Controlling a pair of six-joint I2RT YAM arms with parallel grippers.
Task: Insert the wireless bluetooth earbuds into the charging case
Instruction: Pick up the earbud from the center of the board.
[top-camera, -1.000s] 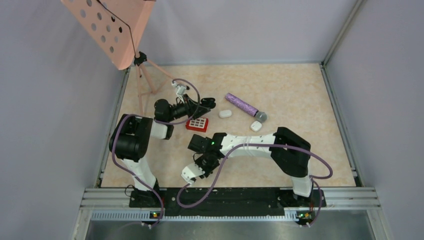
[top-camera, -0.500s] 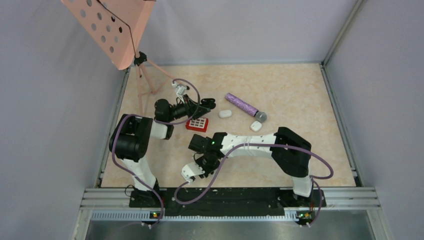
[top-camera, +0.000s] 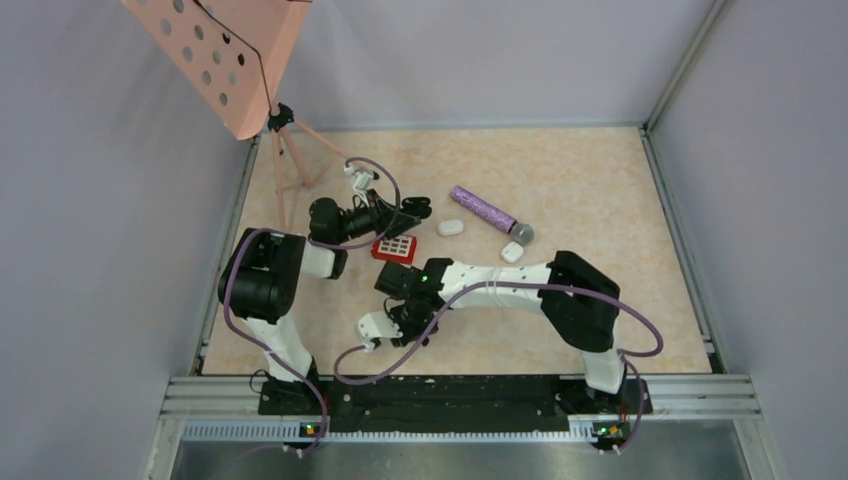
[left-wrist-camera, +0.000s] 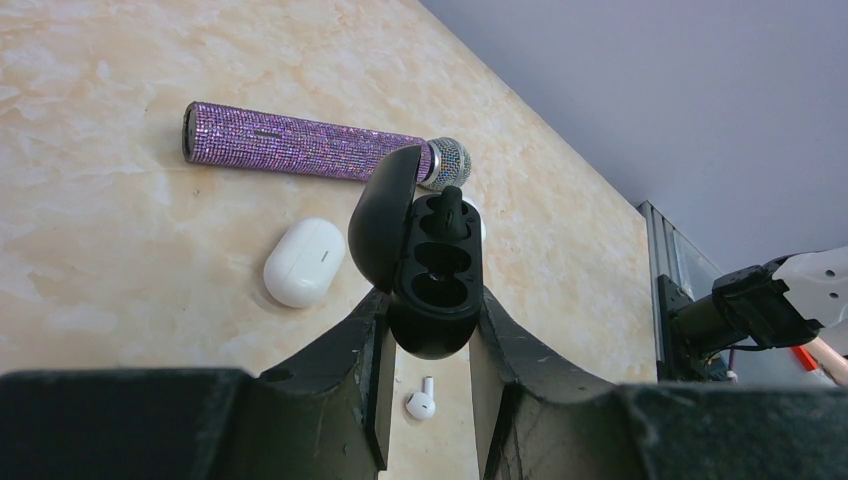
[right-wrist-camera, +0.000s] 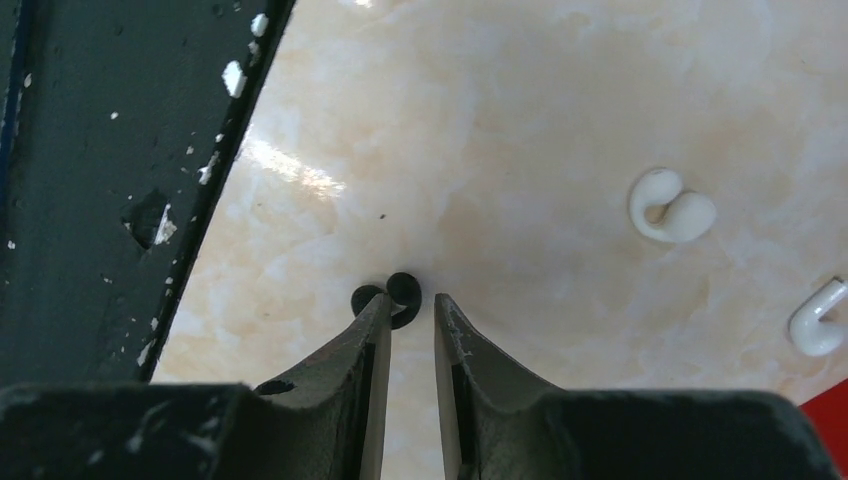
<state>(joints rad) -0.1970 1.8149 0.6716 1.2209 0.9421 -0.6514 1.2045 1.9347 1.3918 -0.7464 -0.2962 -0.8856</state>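
My left gripper (left-wrist-camera: 428, 335) is shut on an open black charging case (left-wrist-camera: 432, 270), held above the table with the lid swung left. One black earbud (left-wrist-camera: 450, 206) sits in its upper slot; the lower slot is empty. In the top view this gripper (top-camera: 413, 209) is at the back left. My right gripper (right-wrist-camera: 410, 312) is low over the table, jaws a narrow gap apart. A second black earbud (right-wrist-camera: 396, 296) lies on the table at its fingertips, touching the left finger. The top view shows the right gripper (top-camera: 368, 335) near the front.
A white earbud (left-wrist-camera: 421, 403) lies below the held case. Two more white earbuds (right-wrist-camera: 670, 205) (right-wrist-camera: 815, 320) lie behind my right gripper. A closed white case (left-wrist-camera: 303, 262), another white case (top-camera: 512, 252), a purple microphone (left-wrist-camera: 300, 142), a red keypad (top-camera: 395, 248) and a pink music stand (top-camera: 220, 60) are here.
My right gripper has turned a little, staying low. The left arm and the black case have not moved.
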